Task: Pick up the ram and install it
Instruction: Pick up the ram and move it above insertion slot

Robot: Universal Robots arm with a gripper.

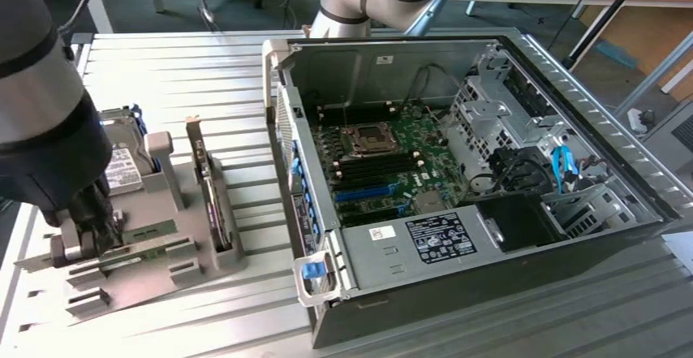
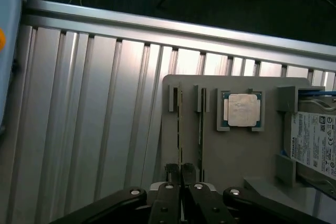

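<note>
Grey plastic holder [image 1: 162,252] is sitting on the ribbed bench [image 1: 195,74] at the exterior view's left. Over it the hand [image 1: 103,236] [image 2: 180,171] is reaching down, its fingers pinching the ram [image 2: 180,129], which is lifted out of its slot. Just right, the expansion card [image 1: 206,187] is standing upright. Farther right, the computer case [image 1: 433,171] is lying open.
</note>
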